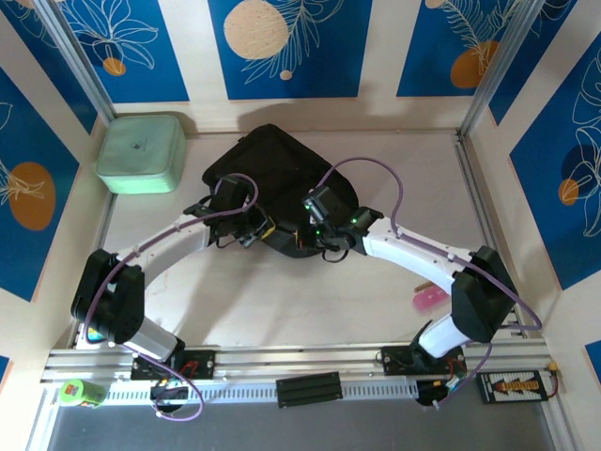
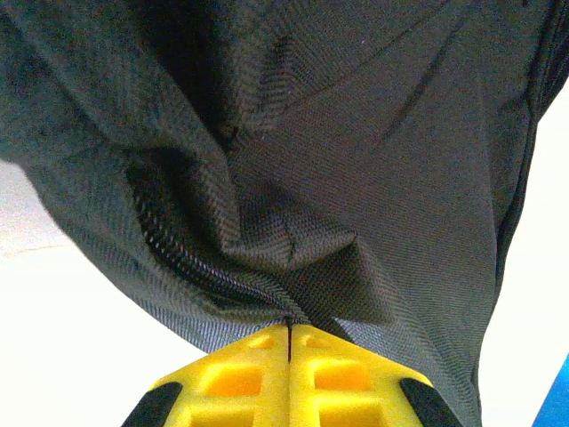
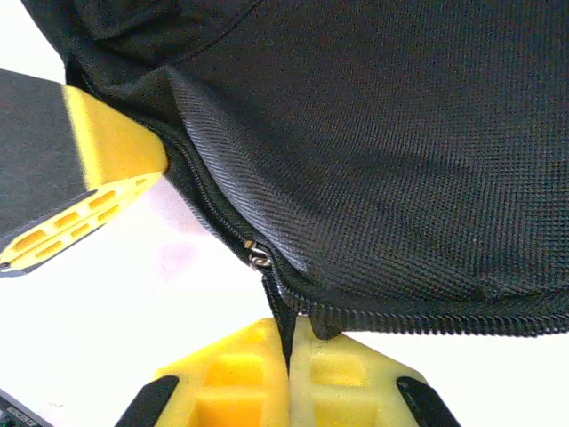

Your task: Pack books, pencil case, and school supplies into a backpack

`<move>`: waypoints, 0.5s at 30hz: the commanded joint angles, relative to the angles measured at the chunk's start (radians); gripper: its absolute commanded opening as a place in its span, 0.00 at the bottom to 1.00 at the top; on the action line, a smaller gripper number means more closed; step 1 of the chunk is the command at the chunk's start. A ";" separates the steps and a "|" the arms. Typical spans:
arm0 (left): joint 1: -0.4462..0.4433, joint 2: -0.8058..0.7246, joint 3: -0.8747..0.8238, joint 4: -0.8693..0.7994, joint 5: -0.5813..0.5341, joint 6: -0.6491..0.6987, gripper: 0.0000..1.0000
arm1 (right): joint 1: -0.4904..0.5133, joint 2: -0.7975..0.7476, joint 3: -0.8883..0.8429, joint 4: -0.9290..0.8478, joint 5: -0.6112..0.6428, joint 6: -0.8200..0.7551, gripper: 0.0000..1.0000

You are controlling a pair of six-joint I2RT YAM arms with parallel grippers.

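Progress: early stage, judged. Backpack [image 1: 272, 174] lies flat mid-table, zipper [image 3: 212, 203] partly open along visible run. Opening step in hand; all packing outstanding.
Left gripper [image 2: 289, 331] clenched on backpack fabric beside zipper.
Right gripper [image 3: 286, 327] clamped on zipper pull [image 3: 277, 298], just below slider [image 3: 258, 256].
Surface: pale table [image 1: 282, 301]; mint-green box [image 1: 141, 152] at far-left corner; pink item [image 1: 430, 297] near right arm.
Room: cream walls, blue leaf-print panels [image 1: 286, 47], aluminium rails.
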 commanded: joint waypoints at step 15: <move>0.026 -0.011 -0.046 -0.061 -0.085 0.031 0.00 | -0.024 -0.076 0.034 -0.239 0.300 0.161 0.00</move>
